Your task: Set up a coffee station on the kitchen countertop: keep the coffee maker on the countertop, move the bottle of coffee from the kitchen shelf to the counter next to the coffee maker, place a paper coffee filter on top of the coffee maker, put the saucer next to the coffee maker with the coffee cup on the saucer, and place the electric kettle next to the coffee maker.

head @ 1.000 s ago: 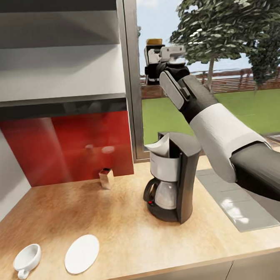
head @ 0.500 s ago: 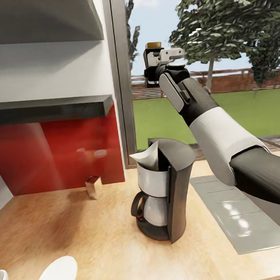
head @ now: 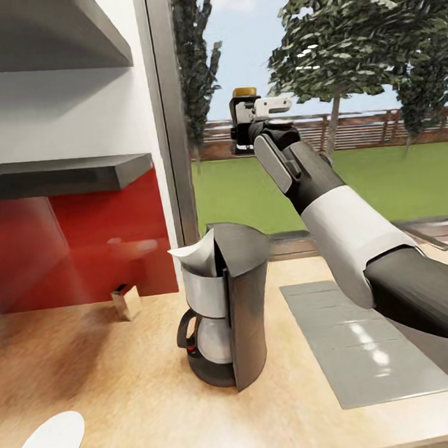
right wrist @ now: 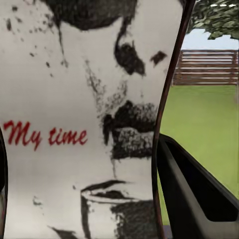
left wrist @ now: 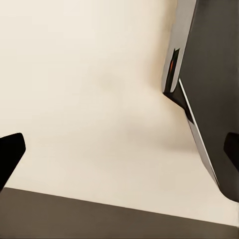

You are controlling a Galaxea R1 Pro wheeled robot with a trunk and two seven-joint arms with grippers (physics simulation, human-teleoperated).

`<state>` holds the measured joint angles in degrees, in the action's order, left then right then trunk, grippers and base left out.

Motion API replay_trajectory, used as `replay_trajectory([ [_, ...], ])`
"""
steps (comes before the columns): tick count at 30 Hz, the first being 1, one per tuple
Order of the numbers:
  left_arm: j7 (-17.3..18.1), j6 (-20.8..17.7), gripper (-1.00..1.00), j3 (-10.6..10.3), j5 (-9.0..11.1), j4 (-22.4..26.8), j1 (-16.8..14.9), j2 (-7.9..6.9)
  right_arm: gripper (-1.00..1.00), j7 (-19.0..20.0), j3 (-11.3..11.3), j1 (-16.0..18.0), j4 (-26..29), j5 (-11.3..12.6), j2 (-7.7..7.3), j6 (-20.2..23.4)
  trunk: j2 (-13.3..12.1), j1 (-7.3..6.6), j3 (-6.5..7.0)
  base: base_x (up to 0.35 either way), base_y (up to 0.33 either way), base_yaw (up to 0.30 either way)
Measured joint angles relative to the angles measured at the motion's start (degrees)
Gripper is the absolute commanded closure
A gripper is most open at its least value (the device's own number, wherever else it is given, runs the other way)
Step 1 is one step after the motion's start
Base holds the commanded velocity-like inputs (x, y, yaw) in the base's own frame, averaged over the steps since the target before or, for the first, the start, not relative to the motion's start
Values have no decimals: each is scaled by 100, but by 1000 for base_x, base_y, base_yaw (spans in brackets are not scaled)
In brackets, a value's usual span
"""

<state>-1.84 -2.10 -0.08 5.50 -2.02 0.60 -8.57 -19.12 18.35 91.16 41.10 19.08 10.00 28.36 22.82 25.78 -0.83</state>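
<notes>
The right gripper (head: 243, 119) is held high in front of the window, closed around the bottle of coffee (head: 245, 109), whose white label (right wrist: 84, 124) sits right between its fingers. Below and a little left, the coffee maker (head: 223, 304) stands on the bench (head: 129, 391) with the paper coffee filter (head: 196, 253) on top. The saucer (head: 49, 443) lies at the near left, and the left gripper (left wrist: 119, 149) is wide open with nothing in it.

small metal box (head: 126, 301) at the counter's back edge by the red backsplash (head: 79, 251), grey shelves (head: 60, 175) above, trees (head: 364, 34) outside the window
</notes>
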Motion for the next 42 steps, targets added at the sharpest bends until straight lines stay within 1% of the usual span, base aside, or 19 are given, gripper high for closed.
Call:
replay_trajectory([
  [1,0,-1,-100,1,1,0,0,-1,100,0,0,-19,8,0,0,1,0,0,0,-196,-294,0],
  [5,-1,-3,-100,18,29,0,0,-39,100,15,-8,-488,51,23,0,-23,-4,1,-1,-199,-293,0],
  [9,-1,-3,-100,19,32,0,0,-41,100,30,-8,-705,52,5,0,-47,-1,0,0,-200,-292,0],
  [11,0,-6,-100,20,38,2,1,-42,100,37,-24,-836,48,-13,-50,-52,-2,1,-1,-200,-292,0],
  [12,-3,-7,-100,24,41,3,2,-45,100,42,-21,-988,59,-42,-108,-61,1,-1,-1,-199,-292,0],
  [14,0,-7,-100,27,42,3,2,-41,100,42,-24,-1255,47,-44,-172,-317,-2,0,-1,-193,-292,0],
  [15,0,-7,-100,28,41,3,2,-39,100,41,-23,-1335,46,-61,-227,-446,-1,0,-1,-180,-292,0],
  [17,0,-8,-100,31,40,3,3,-37,100,34,-25,-1516,33,-78,-445,-707,-1,0,-1,-133,-296,0],
  [20,0,0,-100,35,45,2,2,-32,100,46,-17,-1783,24,-36,-562,-819,1,-2,-1,-44,-305,0],
  [23,0,15,-100,36,48,2,1,-31,100,60,-12,-2076,24,-28,-589,-964,-1,-2,-1,-10,-309,0],
  [24,0,22,-100,37,49,2,2,-25,100,58,-13,-2240,18,-43,-605,-1129,1,-3,-1,-3,-310,0],
  [27,-1,31,-100,37,49,3,2,-16,100,54,-9,-2480,-1,-45,-672,-1336,0,-2,-1,-1,-268,0],
  [29,-2,33,-100,37,49,3,2,-12,100,63,-3,-2664,-12,-33,-723,-1438,0,-2,-1,0,-117,0],
  [30,-2,35,-100,37,49,3,2,-8,100,65,1,-2822,-15,-33,-740,-1542,0,-3,-1,0,-63,0],
  [32,-1,39,-100,36,51,3,2,-7,100,67,8,-2988,-17,-32,-749,-1689,1,-3,-1,0,-33,0],
  [34,3,43,-100,36,55,3,1,-4,100,60,117,-3199,-23,-53,-758,-1927,0,-2,-1,0,-14,0],
  [38,5,49,-100,37,57,3,1,6,100,60,551,-3639,-63,-253,-765,-2503,0,-3,-1,0,-4,0],
  [40,7,55,-100,41,58,3,1,10,100,54,651,-3846,-135,-358,-767,-2787,0,-2,-1,0,-1,0],
  [42,9,65,-100,43,58,4,1,11,100,56,691,-3972,-262,-414,-767,-3016,1,-3,-1,0,0,0],
])
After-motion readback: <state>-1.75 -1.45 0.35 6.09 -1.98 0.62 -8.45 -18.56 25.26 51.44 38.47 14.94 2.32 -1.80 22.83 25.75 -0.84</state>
